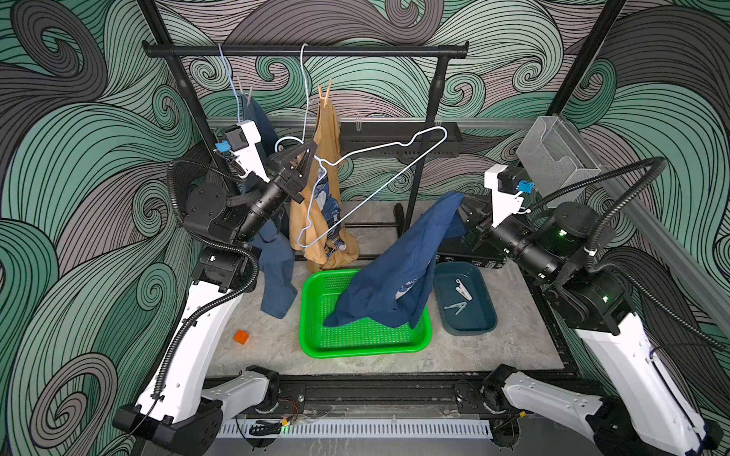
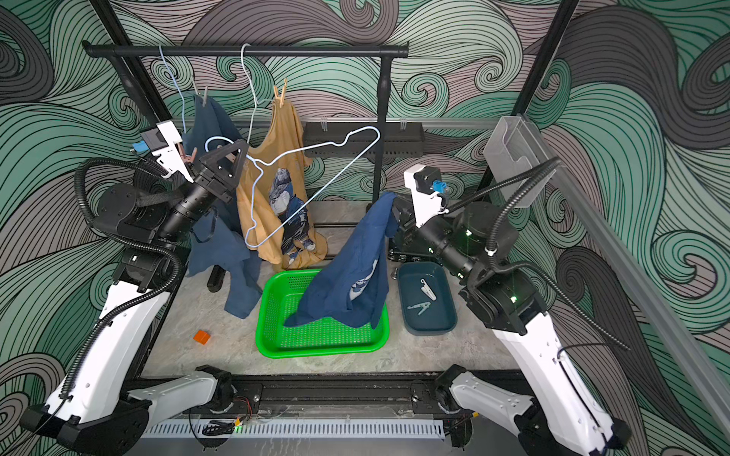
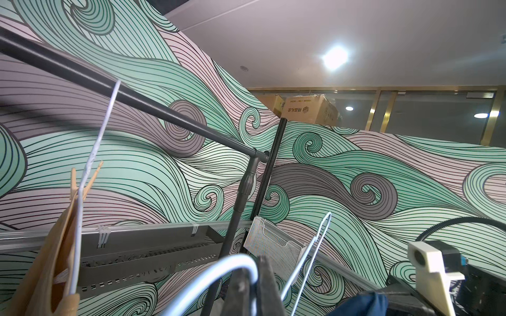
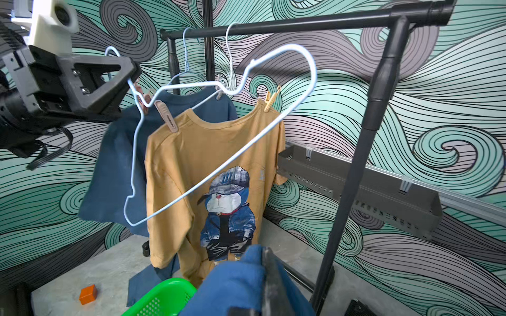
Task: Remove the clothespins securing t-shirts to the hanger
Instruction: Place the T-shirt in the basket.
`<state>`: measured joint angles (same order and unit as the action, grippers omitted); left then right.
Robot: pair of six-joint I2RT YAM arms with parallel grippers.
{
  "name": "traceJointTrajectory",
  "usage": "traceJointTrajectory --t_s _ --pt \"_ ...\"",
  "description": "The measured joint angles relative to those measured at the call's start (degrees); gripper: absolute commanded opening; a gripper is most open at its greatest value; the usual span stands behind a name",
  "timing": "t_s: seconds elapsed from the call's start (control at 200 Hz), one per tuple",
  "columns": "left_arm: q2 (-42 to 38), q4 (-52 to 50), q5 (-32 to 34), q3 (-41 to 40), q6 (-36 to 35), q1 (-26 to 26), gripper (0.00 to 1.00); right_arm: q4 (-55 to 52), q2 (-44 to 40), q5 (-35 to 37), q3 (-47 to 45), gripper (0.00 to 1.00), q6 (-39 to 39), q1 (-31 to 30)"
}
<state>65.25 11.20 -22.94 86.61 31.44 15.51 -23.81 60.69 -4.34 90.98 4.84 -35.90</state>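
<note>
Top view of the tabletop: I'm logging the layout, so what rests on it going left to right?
Orange block → green basket → dark teal tray holding two clothespins. The navy t-shirt draping into the basket overlaps it, so it is left out.
</note>
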Motion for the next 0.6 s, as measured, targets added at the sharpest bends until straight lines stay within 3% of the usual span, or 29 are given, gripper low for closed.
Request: traceJointTrajectory --t_s 0.27,0.47,0.6 --pt "-0.9 -2.8 1.6 0.0 -3.5 0.0 0.00 -0.1 2.0 -0.5 -11.0 0.00 -4.3 -6.5" --pt "-1.4 -5.1 2.4 0.0 -5.6 -0.7 0.00 -0.5 5.2 -0.2 -12.5 0.00 -7.3 -12.8" --pt "-1.4 -6.2 2.8 0.0 -6.5 -1.0 0.00 0.5 5.7 0.5 -15.3 0.00 -10.2 -13.9"
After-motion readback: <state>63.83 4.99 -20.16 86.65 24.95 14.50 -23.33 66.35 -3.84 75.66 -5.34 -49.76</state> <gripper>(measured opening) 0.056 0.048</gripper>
